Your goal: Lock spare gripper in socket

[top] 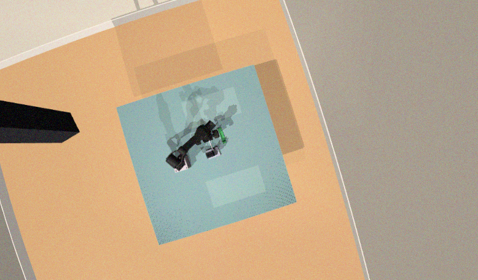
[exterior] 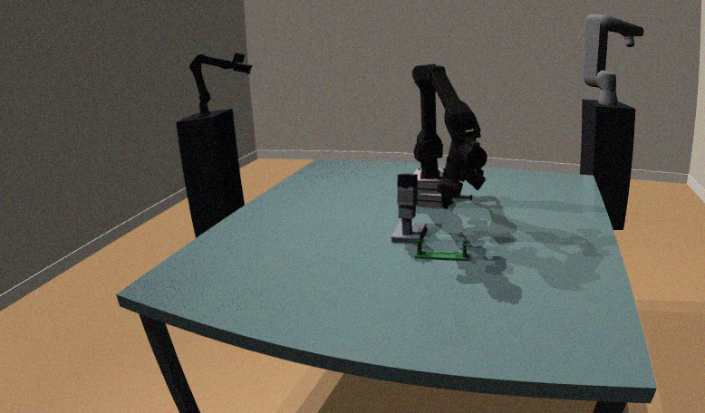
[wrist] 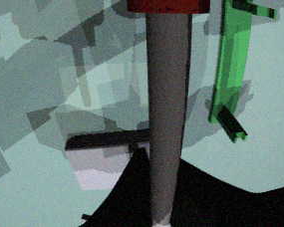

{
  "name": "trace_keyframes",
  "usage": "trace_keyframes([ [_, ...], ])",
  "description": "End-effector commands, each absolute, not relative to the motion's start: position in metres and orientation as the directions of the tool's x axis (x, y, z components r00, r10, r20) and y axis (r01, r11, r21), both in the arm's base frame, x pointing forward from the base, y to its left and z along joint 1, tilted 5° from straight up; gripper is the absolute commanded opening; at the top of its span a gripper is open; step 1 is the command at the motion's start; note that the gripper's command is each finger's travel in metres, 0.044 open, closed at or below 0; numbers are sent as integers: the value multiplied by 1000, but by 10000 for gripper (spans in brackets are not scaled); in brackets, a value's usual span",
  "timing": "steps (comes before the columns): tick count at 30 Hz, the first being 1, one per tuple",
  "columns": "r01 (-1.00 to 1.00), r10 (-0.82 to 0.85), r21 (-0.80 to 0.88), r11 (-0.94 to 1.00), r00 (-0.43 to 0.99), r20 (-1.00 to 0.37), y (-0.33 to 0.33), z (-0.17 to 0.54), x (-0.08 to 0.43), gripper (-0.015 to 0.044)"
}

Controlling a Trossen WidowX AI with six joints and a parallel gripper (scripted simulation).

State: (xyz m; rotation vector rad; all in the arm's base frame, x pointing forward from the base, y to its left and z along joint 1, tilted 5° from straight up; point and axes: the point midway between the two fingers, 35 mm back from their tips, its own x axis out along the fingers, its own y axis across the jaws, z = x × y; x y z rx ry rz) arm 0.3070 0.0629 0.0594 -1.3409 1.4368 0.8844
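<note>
My gripper [top: 208, 139] [exterior: 448, 198] [wrist: 147, 155] is shut on the lock pin [top: 210, 145] [exterior: 465, 197] [wrist: 166, 90], a grey rod with a red head [wrist: 168, 5] in the wrist view. The pin is held level above the table, with its far end pointing toward the mount [exterior: 406, 209] [wrist: 102, 171]. Whether its tip touches or enters the mount is unclear. The mount stands upright on a pale base plate [exterior: 399, 237]. A grey block with a black top [exterior: 407, 180] is at its upper end; I cannot tell socket from spare gripper there.
A green cradle [top: 221, 134] [exterior: 441, 254] [wrist: 234, 65] with upright end posts stands on the table beside the mount, with no pin on it. The arm's base [top: 181, 167] is behind the mount in the exterior view. Two pedestals [exterior: 211, 168] [exterior: 614, 153] with other arms stand beyond the table [exterior: 294, 287].
</note>
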Motion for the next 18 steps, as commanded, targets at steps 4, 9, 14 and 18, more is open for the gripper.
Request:
trace_keyframes([
  [4, -985, -297, -96, 144, 49, -954, 63, 45, 305, 0],
  [9, -985, -295, -95, 143, 49, -954, 62, 18, 307, 0],
  [14, -985, -295, -99, 143, 53, -954, 61, 7, 307, 0],
  [18, -985, -295, -101, 143, 55, -954, 60, 7, 307, 0],
])
